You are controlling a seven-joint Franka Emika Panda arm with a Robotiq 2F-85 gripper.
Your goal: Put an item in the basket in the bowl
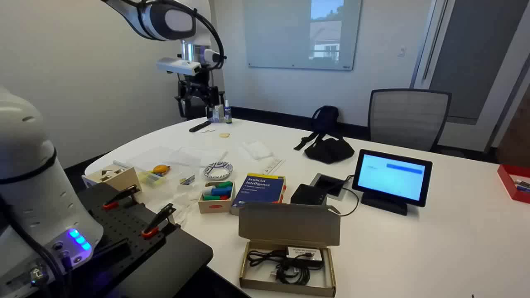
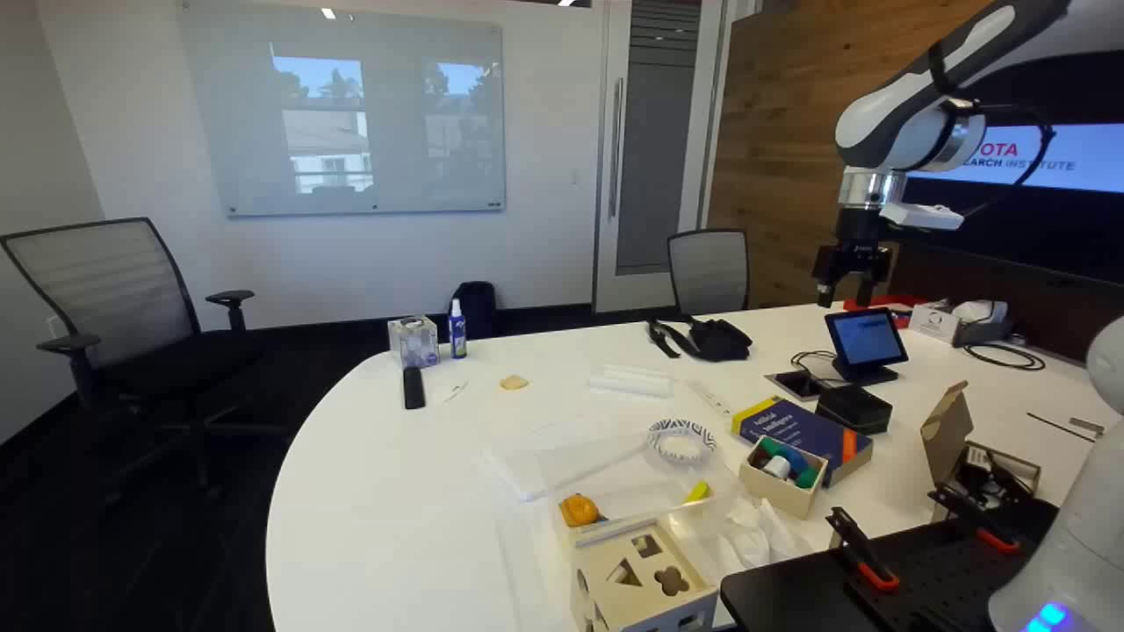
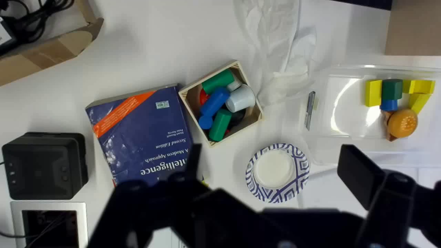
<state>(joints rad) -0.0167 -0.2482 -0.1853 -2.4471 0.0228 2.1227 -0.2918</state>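
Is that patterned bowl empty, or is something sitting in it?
Empty: in the wrist view, the bowl shows its bare white bottom inside the patterned rim, with nothing lying on it.

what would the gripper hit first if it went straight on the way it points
Pointing down, the gripper would probably meet the small wooden box or the colored blocks inside it first; depth is unclear, though.

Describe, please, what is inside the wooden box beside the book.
The wooden box holds green pieces, blue pieces, a white piece, red pieces and something dark, partly covered. They overlap; anything lying beneath them cannot be seen.
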